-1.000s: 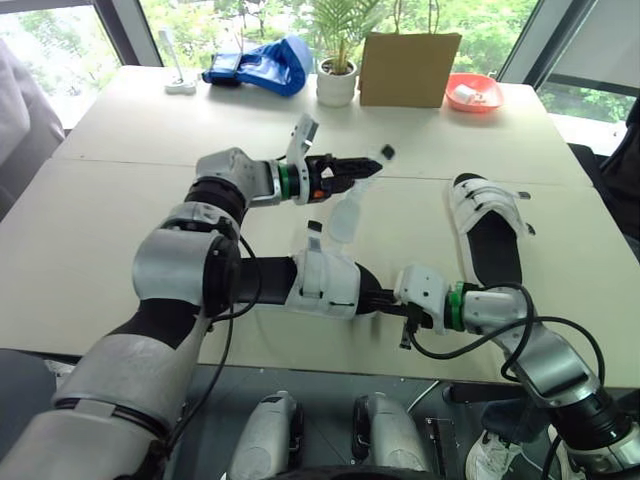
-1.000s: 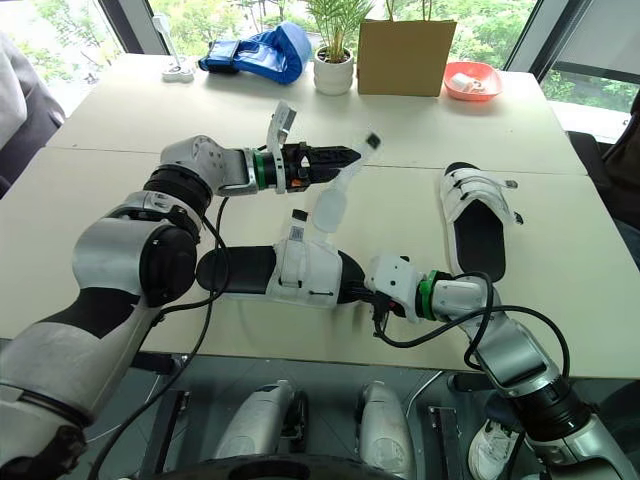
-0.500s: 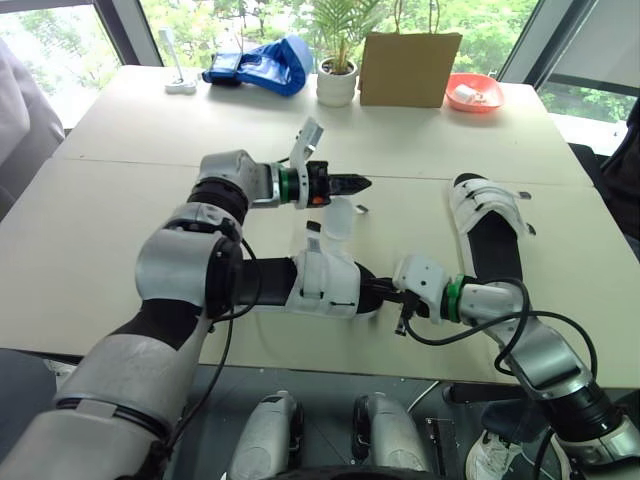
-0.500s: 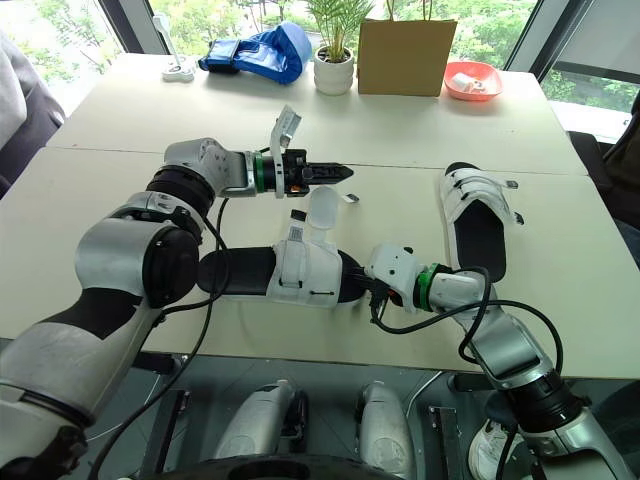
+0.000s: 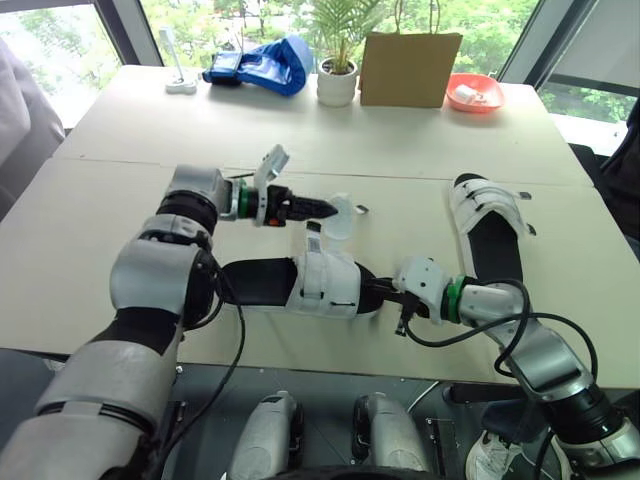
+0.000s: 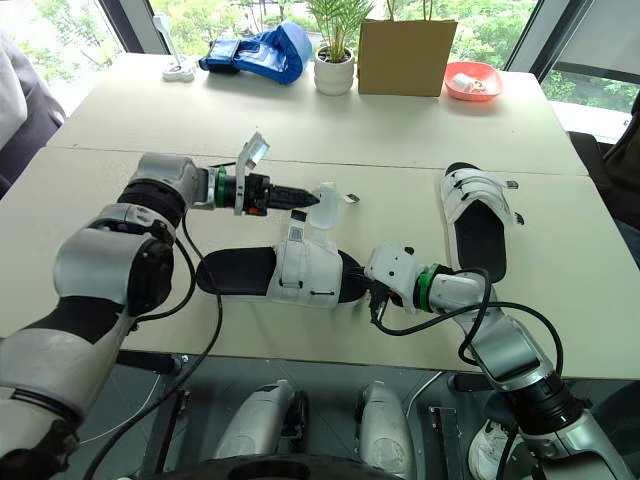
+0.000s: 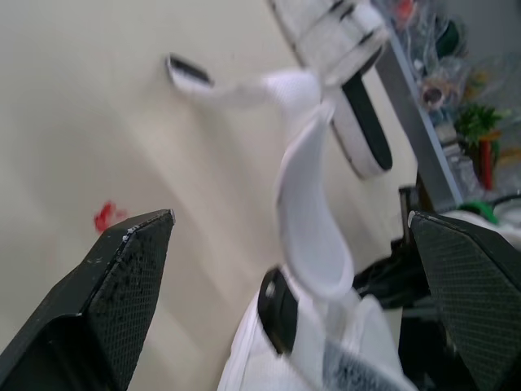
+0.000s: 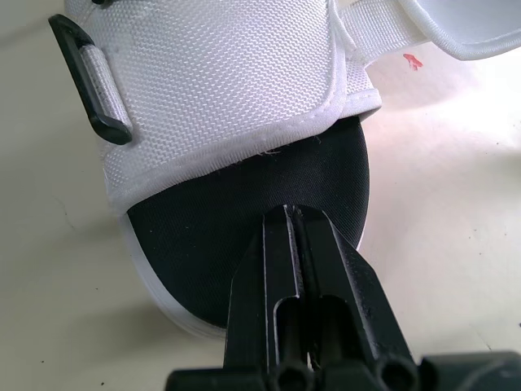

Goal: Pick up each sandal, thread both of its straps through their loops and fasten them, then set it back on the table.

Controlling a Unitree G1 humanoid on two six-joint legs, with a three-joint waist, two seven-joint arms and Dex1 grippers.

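Currently the near sandal [image 5: 322,285] lies flat on the table [image 5: 100,210], its toe at my right gripper [image 8: 291,213]. That gripper's fingers are closed together, tips on the black footbed. One loose strap [image 5: 341,214] curls up just ahead of my left gripper [image 5: 322,207], which is spread wide and holds nothing. The second sandal [image 5: 488,225] lies beyond my right gripper.

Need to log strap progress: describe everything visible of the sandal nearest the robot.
The white woven sandal with black footbed lies sole-down on the beige table. One white strap curls up loose, unthreaded, by the open left gripper. A black plastic loop sits at its side. The right gripper's shut jaws touch its toe.
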